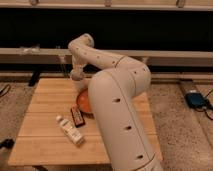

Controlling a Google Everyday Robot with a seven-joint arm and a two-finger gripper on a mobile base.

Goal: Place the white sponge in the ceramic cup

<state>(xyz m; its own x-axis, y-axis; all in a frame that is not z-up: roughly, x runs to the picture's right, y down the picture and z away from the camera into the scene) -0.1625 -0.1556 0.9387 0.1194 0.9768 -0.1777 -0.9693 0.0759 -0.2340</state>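
My gripper [75,75] hangs from the white arm [100,57] at the far side of the wooden table [47,100], just behind the left rim of the orange bowl [83,103]. It sits over the spot where the small pale ceramic cup stood, and I cannot make the cup out apart from the gripper. The white sponge is hidden from view.
A dark rectangular bar [77,116] lies in front of the bowl, and a white labelled tube [70,130] lies nearer the front. My bulky arm covers the table's right half. A dark wall with a pale rail [170,54] runs behind the table.
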